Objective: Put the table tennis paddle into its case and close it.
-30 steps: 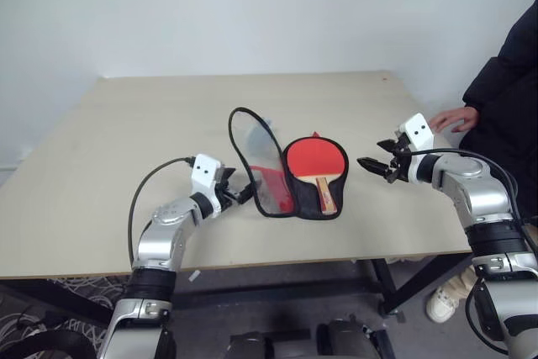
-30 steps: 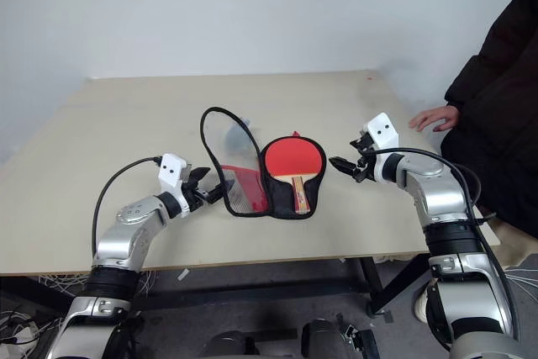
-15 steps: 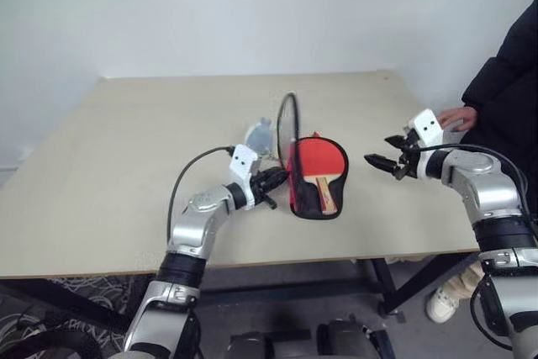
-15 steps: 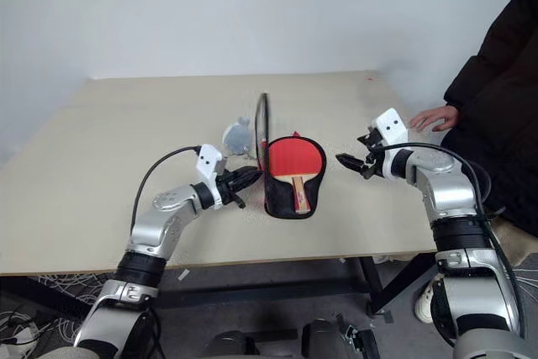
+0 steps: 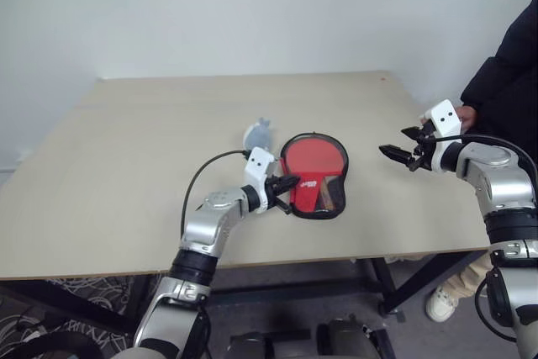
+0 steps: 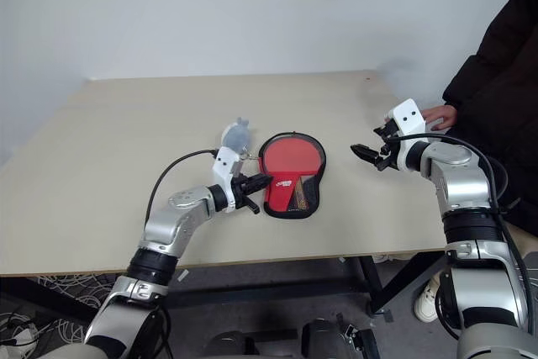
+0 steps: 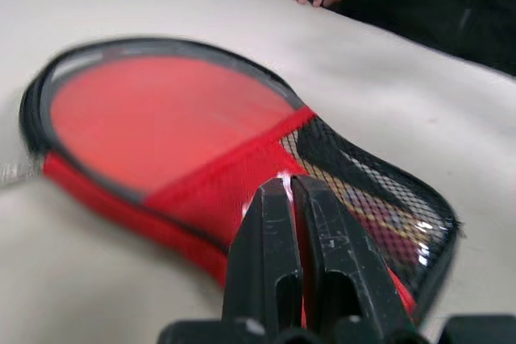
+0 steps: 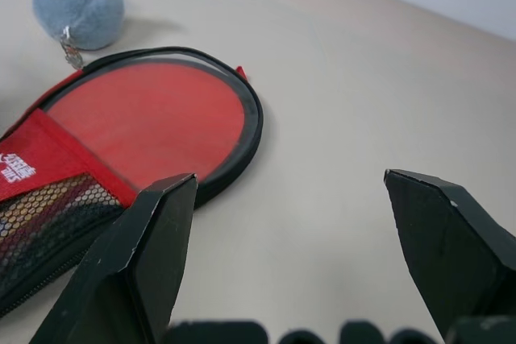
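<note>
The case point(image 5: 313, 175) is lying flat on the counter point(image 5: 126, 149), its clear front flap folded down over the paddle point(image 5: 313, 157), whose red face is showing through the clear panel. The paddle is sitting inside the case, handle end under the mesh and red logo panel.

Left end effector point(image 5: 285, 184): its two black fingers point(image 7: 266, 263) are pressed together, with no gap showing between them. The tips are lying at the case's near left edge, over the red panel by the mesh; in the left wrist view a sliver of red is showing between the fingers, but whether fabric is actually pinched cannot be told. The case's round head is extending ahead of this end effector.

Right end effector point(image 5: 402, 147): its fingers are standing wide apart and holding nothing. It is hovering above the counter, well apart from the case, which is lying ahead of it and toward the robot's left. In the right wrist view the case's round end is showing between and beyond the spread fingers point(image 8: 133, 267).

A small grey-blue round charm point(image 5: 256, 134) is resting on the counter just beyond the left end effector, close beside the case's far left edge.

A person's hand point(image 5: 465, 113) is resting on the counter's edge just behind the right end effector.
</note>
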